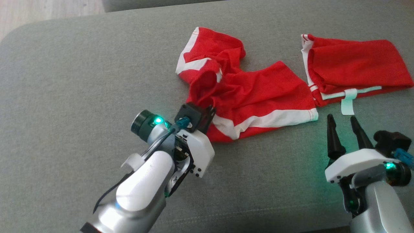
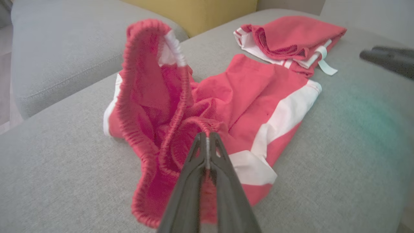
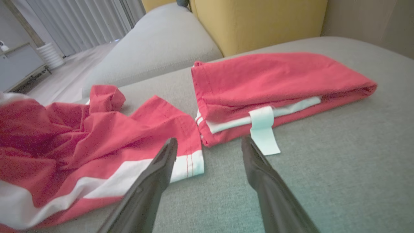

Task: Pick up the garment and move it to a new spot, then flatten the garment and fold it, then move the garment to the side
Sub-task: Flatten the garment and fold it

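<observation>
Head view: red shorts (image 1: 252,94) lay crumpled mid-cushion on the grey sofa seat (image 1: 81,81), white side stripes showing, waist end twd the L arm. L gripper (image 1: 209,111) was down at the near-left edge of the fabric; tips hidden under its own wrist block. R gripper (image 1: 342,118) hovered just short of the shorts' hem corner, jaws apart, nothing btwn them. A second red garment, already folded (image 1: 352,64), sat just beside the shorts on the R, white tag (image 1: 348,102) hanging twd the R gripper.

L wrist view: jaws were together, clamped on a bunched bit of the elastic waistband (image 2: 152,97). Bite looked thin, maybe one layer of the gather. Rest of the waistband stood up in a loop behind.

R wrist view: fingers wide apart, over bare cushion, w/ the hem corner (image 3: 190,161) by the L-hand finger and the tag by the other. Touching neither, as far as could be told.

Judgement: pick-up step, grip just made, fabric not yet off the seat. Lift should go slow and straight up so the thin pinch doesn't slip. The leg hem lay close to the folded piece, so carry away from it, not across. R gripper could take the hem corner, but had to avoid the tag.
</observation>
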Robot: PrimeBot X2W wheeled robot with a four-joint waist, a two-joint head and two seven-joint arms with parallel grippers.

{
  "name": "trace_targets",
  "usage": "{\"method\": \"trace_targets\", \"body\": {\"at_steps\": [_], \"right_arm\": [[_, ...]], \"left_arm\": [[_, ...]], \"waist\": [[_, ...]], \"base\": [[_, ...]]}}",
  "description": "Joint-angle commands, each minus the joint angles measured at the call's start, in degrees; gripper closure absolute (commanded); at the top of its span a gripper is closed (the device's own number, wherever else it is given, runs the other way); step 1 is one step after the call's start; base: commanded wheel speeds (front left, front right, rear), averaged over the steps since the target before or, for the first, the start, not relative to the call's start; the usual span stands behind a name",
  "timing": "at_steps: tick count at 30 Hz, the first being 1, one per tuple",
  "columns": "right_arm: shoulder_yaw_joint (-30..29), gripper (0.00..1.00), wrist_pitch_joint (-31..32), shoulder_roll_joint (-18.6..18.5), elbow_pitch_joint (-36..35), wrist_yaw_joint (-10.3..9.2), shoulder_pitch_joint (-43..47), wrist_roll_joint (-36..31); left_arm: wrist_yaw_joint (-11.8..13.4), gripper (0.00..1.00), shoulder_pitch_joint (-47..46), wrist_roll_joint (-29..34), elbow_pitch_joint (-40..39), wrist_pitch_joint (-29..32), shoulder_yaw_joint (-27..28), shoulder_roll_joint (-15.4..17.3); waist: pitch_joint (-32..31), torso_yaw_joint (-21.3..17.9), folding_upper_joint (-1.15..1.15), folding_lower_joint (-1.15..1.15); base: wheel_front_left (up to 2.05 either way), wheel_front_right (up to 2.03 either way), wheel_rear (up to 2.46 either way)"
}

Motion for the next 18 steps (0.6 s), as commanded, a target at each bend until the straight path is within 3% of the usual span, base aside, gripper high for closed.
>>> {"method": "trace_targets", "body": {"at_steps": [1, 6, 18], "right_arm": [[1.0, 0.00, 0.6, -0.2, -1.0, 0.37, -1.7, -0.8], [0.4, 0.00, 2.9, -0.2, 3.2, 0.37, -3.9, -3.6], [-0.6, 0.00, 2.0, -0.2, 13.8, 0.37, -10.0, -10.2]], "left_arm": [[0.7, 1.00, -1.1, -0.5, -2.7, -1.1, 2.7, 0.5], [2.2, 1.00, 0.2, -1.3, -5.1, -3.0, 4.0, 1.4], [3.0, 1.00, 1.9, -2.3, -7.7, -3.8, 3.7, 2.0]], "waist": [[0.1, 0.6, 0.00, 0.00], [0.5, 1.8, 0.00, 0.00], [1.7, 4.3, 0.00, 0.00]], "base": [[0.00, 0.00, 0.00], [0.00, 0.00, 0.00], [0.00, 0.00, 0.00]]}}
